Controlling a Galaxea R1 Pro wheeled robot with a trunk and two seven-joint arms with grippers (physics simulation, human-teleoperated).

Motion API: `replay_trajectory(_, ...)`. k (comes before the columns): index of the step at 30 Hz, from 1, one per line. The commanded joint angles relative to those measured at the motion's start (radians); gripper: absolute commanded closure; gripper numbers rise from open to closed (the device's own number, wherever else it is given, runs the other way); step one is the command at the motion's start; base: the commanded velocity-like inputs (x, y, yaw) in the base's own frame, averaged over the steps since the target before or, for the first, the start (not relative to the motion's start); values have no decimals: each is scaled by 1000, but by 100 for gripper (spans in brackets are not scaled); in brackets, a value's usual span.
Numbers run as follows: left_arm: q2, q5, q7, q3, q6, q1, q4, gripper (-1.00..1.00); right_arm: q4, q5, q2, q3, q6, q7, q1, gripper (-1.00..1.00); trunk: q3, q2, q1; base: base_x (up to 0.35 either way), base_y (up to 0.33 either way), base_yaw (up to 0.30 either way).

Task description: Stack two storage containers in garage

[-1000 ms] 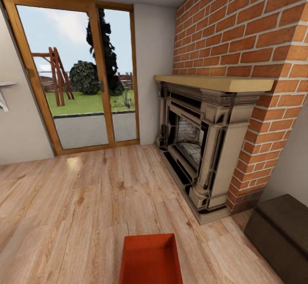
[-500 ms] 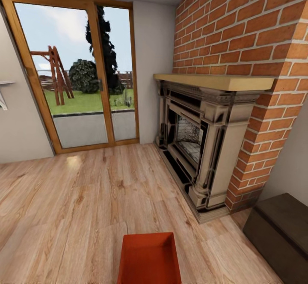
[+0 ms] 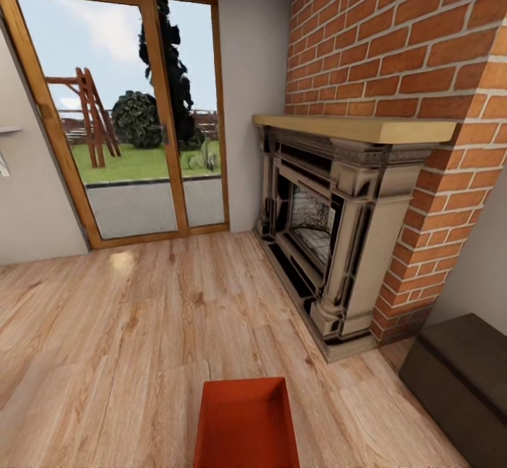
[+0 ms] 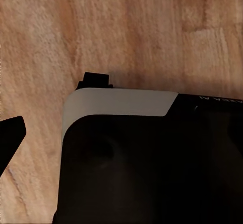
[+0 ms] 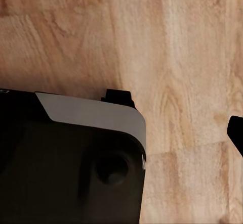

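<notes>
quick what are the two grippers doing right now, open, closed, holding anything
Left gripper: cannot be told; the left wrist view shows wood floor and dark robot body.
Right gripper: cannot be told either.

Head view looks forward and down toward the fireplace [image 3: 331,235]; both wrist views face the wood-plank floor [image 4: 126,32] closely.

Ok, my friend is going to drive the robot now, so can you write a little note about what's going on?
Jaws: both wrist views look down at the wood floor past the robot's dark base; I cannot tell whether either gripper is open or shut, or holding anything.
Things: one orange-red bin sits low and centred right in front of the robot, open side up and empty. The pictures don't show what supports it.
Place: the living room, facing the brick fireplace and the glass door, with a dark cabinet to the right.
Done: nothing is in the garage yet.
Left: take both bins there and stack them on the concrete floor.
</notes>
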State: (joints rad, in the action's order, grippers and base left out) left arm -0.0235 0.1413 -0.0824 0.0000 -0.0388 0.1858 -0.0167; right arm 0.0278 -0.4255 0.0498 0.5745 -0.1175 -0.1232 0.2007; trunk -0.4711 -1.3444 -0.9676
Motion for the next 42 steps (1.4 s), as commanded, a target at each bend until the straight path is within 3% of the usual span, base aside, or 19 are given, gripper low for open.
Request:
replay_trajectory(1,0,9,-5,-1,-3,1,1,-100,3,-9,1,8,-5,-1,1,-100,-3,-1,0,0,0,0)
replay_trajectory(42,2,9,-5,-2,-3,1,1,-100,3,-12,1,8,7,3,1,-100,-69,-1,0,0,0,0)
